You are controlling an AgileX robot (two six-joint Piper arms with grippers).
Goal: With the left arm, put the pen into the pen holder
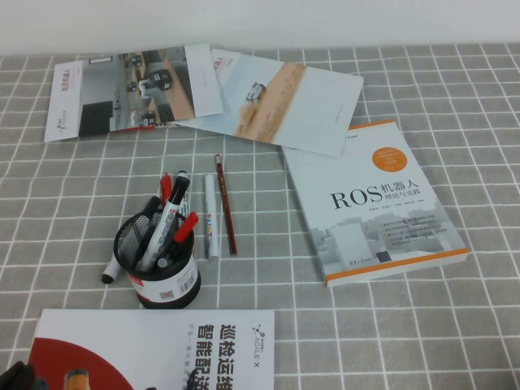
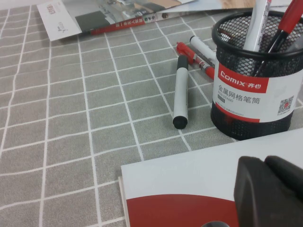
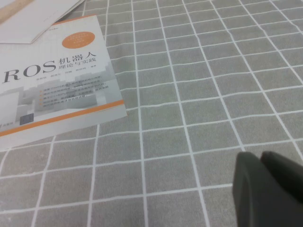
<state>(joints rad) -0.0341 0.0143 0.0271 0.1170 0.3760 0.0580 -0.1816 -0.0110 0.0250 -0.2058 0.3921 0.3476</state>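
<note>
Nearest the robot, the left gripper is peeking into the high view's bottom left corner, and the left wrist view is showing it hovering over a red-and-white booklet; it is pressed together. The right gripper is appearing only in the right wrist view, hanging over bare grey checked bench near the ROS book; it is pressed together too. Just beyond the booklet, the pen holder is standing upright, with at least two markers sticking out of it, one white-barrelled and one red-capped. The pen is lying flat on the bench just beside the holder on its left, apart from the left gripper, with the booklet's edge between them. The left wrist view is showing its whole length, while the high view is giving only its black end poking out from behind the holder. Two more markers are lying behind it in the wrist view, one of them red-capped. To the right of the holder, a slim white pen and a dark red pencil are lying side by side. Farthest away, two brochures are overlapping at the bench's back edge.
</note>
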